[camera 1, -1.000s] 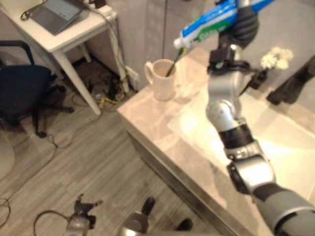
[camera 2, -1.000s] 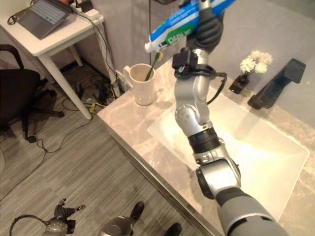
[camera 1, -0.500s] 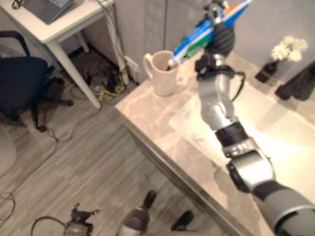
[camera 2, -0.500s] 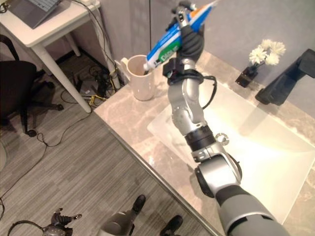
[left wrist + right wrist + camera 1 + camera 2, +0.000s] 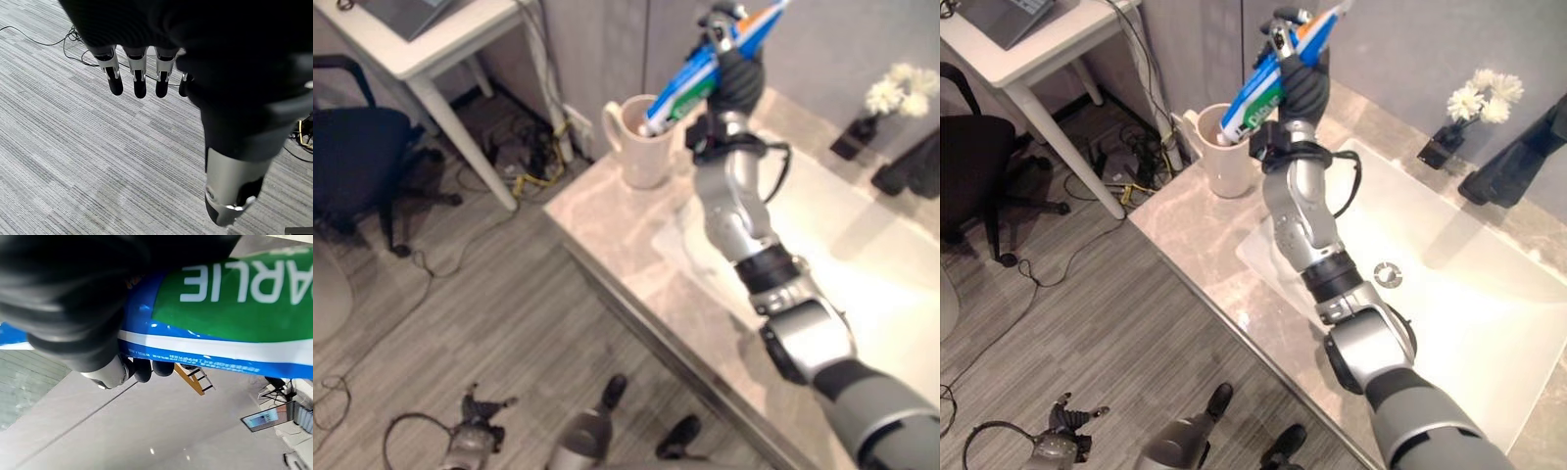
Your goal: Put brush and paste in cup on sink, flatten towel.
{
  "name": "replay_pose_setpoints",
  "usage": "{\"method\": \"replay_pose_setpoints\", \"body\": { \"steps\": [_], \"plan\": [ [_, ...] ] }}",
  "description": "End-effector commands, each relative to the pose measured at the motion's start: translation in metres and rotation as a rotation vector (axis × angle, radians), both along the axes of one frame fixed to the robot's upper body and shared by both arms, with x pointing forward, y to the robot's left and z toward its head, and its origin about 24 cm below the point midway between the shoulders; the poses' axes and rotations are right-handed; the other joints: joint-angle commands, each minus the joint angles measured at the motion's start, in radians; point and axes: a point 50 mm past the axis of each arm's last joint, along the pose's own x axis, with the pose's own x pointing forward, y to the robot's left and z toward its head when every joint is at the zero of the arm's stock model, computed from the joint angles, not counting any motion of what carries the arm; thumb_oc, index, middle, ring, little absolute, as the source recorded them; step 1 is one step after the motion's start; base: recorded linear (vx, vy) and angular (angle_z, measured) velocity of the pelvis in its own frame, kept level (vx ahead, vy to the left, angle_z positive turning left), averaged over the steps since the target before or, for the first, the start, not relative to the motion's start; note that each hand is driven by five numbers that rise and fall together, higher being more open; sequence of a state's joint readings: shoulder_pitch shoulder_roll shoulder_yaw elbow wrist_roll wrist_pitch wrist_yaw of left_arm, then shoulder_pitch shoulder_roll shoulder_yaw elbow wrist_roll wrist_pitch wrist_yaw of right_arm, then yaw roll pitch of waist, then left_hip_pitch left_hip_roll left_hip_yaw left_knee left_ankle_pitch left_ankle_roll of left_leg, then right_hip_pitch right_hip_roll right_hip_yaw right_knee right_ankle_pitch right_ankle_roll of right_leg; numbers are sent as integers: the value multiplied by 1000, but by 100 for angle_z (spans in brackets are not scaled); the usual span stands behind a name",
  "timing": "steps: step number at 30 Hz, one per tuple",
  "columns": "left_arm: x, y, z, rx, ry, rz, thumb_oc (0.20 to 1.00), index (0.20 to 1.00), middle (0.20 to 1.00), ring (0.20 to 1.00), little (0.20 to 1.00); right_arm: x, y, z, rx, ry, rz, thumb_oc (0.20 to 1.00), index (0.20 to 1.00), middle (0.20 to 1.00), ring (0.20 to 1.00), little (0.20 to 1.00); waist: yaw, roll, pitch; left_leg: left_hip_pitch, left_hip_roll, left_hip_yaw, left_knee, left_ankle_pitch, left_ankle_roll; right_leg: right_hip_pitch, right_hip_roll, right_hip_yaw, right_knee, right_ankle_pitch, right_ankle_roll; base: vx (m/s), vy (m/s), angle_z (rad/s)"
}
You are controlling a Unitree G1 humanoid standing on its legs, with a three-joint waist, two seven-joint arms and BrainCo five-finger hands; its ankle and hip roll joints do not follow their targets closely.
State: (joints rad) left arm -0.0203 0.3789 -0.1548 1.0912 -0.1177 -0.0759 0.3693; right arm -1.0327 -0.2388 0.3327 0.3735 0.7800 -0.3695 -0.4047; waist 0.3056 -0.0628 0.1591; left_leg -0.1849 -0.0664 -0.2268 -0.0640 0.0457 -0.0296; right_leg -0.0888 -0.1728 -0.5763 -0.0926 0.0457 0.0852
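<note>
The lower tip of the toothpaste tube (image 5: 1263,88) is visible at the cup's mouth, and its far end is cut off by the top edge. The brush cannot be made out in the cup. The faucet (image 5: 911,171) at far right is cropped by the edge.

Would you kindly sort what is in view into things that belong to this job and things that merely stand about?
Job: toothpaste tube held in the right hand; cup; sink.
Standing about: flowers, tap, white desk, office chair, idle left hand.
</note>
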Motion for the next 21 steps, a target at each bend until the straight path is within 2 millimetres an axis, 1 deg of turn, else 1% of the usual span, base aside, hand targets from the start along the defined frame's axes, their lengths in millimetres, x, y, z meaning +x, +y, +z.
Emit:
{"method": "replay_pose_setpoints", "body": {
  "steps": [1,7,13,14,15,16,21],
  "plan": [
    [0,20,8,99,15,-9,1000,1000,1000,1000,1000,-20,23,52,-75,-229,21,200,200,200,200,200,9,-46,3,-44,-56,-26,-23,-26,57,126,-37,29,5,-56,45,0,0,0],
    [6,19,10,104,-7,-18,1000,1000,1000,1000,1000,-23,32,58,-99,-251,11,200,200,200,200,200,16,-56,13,-52,-56,-25,-23,-24,59,115,-37,36,5,-54,47,0,0,0],
    [8,19,11,106,-10,-25,1000,1000,1000,1000,1000,-23,33,58,-109,-252,6,200,200,200,200,200,19,-69,19,-57,-56,-27,-23,-25,60,112,-35,40,5,-52,46,0,0,0],
    [8,19,11,106,-10,-25,1000,1000,1000,1000,1000,-23,33,59,-109,-252,6,260,260,260,260,260,19,-69,19,-57,-56,-27,-23,-25,60,112,-35,40,5,-52,46,0,0,0],
    [8,19,11,108,-10,-27,1000,1000,1000,1000,1000,-22,33,57,-109,-242,7,793,793,793,793,793,18,-72,20,-57,-56,-27,-23,-26,61,111,-34,41,5,-52,46,0,0,0],
    [7,19,11,108,-6,-26,1000,1000,1000,1000,1000,-21,33,56,-105,-234,7,1000,1000,1000,1000,1000,18,-74,20,-56,-55,-26,-23,-26,62,111,-34,41,5,-51,46,0,0,0],
    [6,19,10,109,3,-21,1000,1000,1000,1000,1000,-19,32,52,-104,-217,7,1000,1000,1000,1000,1000,14,-76,20,-52,-53,-21,-23,-28,62,110,-35,46,5,-50,45,0,0,0]
  ]
}}
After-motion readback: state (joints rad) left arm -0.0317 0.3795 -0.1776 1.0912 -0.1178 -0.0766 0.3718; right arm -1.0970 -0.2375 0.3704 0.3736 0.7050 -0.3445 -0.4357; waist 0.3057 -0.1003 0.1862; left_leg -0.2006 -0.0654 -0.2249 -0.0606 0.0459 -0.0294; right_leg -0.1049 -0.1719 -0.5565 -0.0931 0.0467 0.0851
